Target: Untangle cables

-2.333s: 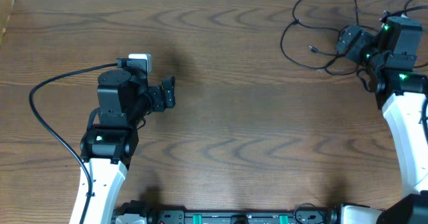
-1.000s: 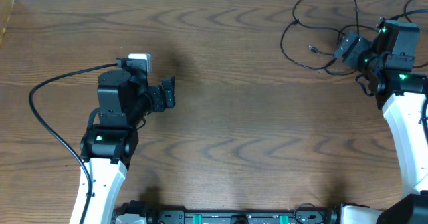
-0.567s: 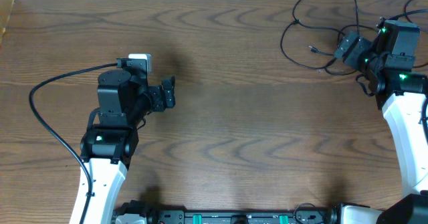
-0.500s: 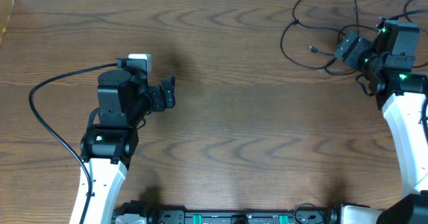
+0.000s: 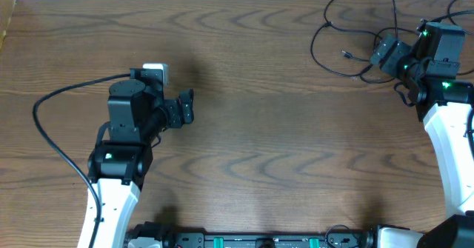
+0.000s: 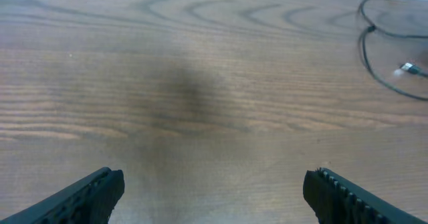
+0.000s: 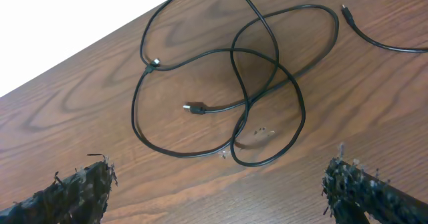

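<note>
Cut off: cables (image 7: 249, 102) loop past the table's (image 5: 259, 129) far edge at its right corner.
Left gripper (image 6: 214, 178): spread wide, empty.
Right gripper (image 7: 219, 169): spread wide, empty, above the cables.

Two arms (image 5: 122, 118) (image 5: 448, 133), one table (image 5: 259, 166) — at least two black cables (image 7: 194, 107), exact count unclear

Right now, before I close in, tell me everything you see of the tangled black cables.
The thin black cables lie slack and flat on the brown wooden table, near its far right corner, in overlapping loops that cross several times. Small plugs show at loose ends, one inside the loops. Nothing grips them; the open right claw hovers above.
</note>
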You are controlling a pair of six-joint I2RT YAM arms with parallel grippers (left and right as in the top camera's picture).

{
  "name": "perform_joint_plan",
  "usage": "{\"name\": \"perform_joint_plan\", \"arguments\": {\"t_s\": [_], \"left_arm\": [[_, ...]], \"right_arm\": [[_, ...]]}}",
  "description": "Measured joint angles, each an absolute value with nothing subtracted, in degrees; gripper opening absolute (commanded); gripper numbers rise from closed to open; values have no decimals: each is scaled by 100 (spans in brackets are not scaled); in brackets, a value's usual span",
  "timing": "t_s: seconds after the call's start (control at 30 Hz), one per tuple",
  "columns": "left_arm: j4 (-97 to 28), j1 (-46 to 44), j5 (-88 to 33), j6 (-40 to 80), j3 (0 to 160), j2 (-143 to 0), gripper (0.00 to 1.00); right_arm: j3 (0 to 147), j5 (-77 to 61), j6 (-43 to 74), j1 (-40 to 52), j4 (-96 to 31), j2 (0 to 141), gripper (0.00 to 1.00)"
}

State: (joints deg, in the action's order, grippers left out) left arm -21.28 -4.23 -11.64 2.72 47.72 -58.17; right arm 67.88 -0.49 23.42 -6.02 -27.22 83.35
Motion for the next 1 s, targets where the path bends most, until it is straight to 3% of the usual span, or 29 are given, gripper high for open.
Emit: {"name": "perform_joint_plan", "arguments": {"t_s": [0.33,0.8,1.0], "left_arm": [[-1337,-423,-1116,270,3876,-4768,91],[2532,-423,-1035,272,1188,-3024,91],[3118,-423,-871,272,246,-1994,91]], "right_arm": [[6788,-51,2342,-602,-2722,8335,99],[6788,-51,2342,-602,-2724,8335,99],[6788,-49,2342,-602,-2724,8335,99]]}}
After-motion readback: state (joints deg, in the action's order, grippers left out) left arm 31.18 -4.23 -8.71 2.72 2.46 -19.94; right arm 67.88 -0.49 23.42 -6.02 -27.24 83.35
